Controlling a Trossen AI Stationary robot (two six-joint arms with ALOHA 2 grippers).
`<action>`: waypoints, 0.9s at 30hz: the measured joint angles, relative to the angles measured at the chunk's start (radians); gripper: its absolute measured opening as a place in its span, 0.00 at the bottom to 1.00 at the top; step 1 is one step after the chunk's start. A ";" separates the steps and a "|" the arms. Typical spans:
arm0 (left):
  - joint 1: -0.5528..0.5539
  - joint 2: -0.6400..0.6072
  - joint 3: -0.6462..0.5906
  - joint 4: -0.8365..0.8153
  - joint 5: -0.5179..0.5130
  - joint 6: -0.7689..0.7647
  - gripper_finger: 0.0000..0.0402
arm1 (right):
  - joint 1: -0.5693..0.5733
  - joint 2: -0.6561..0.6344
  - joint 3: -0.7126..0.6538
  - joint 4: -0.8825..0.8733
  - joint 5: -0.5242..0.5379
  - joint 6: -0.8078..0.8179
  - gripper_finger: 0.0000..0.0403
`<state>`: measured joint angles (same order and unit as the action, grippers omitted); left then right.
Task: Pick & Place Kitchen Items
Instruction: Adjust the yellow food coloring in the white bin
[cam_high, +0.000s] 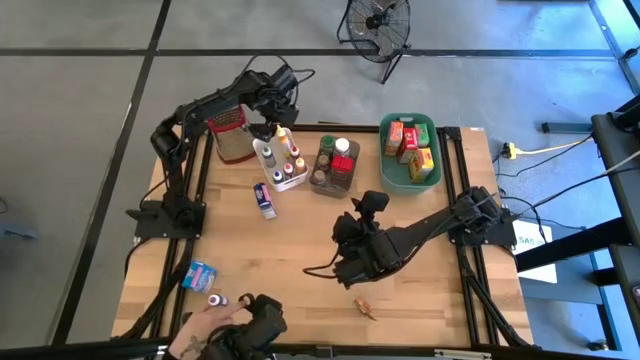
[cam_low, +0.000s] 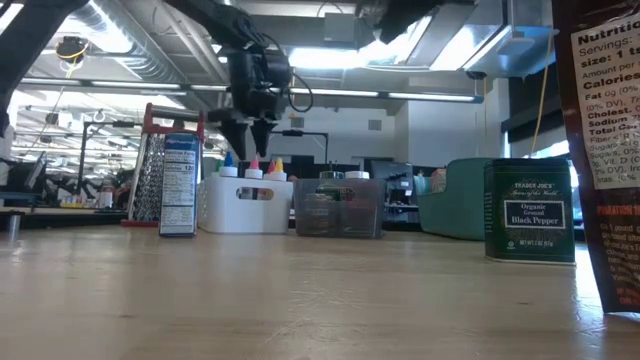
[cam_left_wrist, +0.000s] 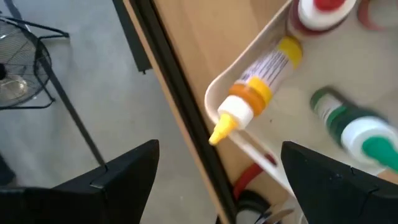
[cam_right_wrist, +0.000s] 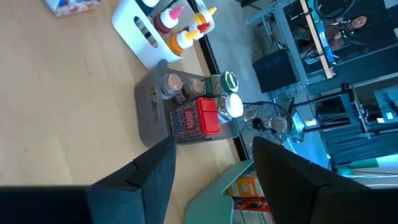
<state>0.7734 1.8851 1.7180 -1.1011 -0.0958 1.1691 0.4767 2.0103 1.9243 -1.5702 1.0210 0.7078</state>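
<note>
My left gripper (cam_high: 281, 128) hangs open over the far end of a white tub (cam_high: 279, 162) that holds several small bottles with coloured caps. In the left wrist view its fingers stand apart on either side of a tilted bottle with an orange cap and yellow tip (cam_left_wrist: 249, 93), which leans on the tub's rim; a green-capped bottle (cam_left_wrist: 354, 130) is beside it. In the low view the fingertips (cam_low: 252, 140) are just above the bottle tips. My right gripper (cam_high: 368, 206) waits open at mid-table, holding nothing, and faces a brown tub of jars (cam_right_wrist: 186, 109).
A grey mesh thing with a red top (cam_high: 230, 135) stands left of the white tub. A green tub (cam_high: 410, 150) holds boxes. Blue boxes (cam_high: 263, 200) (cam_high: 200, 275) sit on the table. A person's hand (cam_high: 200, 325) is by a small bottle (cam_high: 217, 300). A pepper tin (cam_low: 530, 210) stands near.
</note>
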 joint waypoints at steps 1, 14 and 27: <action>0.000 0.000 0.000 0.000 0.008 -0.012 0.83 | 0.000 -0.003 -0.008 -0.001 0.000 0.000 0.53; -0.005 0.000 0.000 0.013 0.009 -0.099 0.83 | 0.002 -0.053 -0.106 0.007 0.000 0.021 0.53; -0.016 0.060 -0.005 0.034 -0.036 0.083 0.83 | 0.019 -0.068 -0.122 0.011 -0.001 0.069 0.53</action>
<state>0.7574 1.9454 1.7126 -1.0672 -0.1322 1.2526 0.4962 1.9423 1.8023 -1.5589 1.0203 0.7765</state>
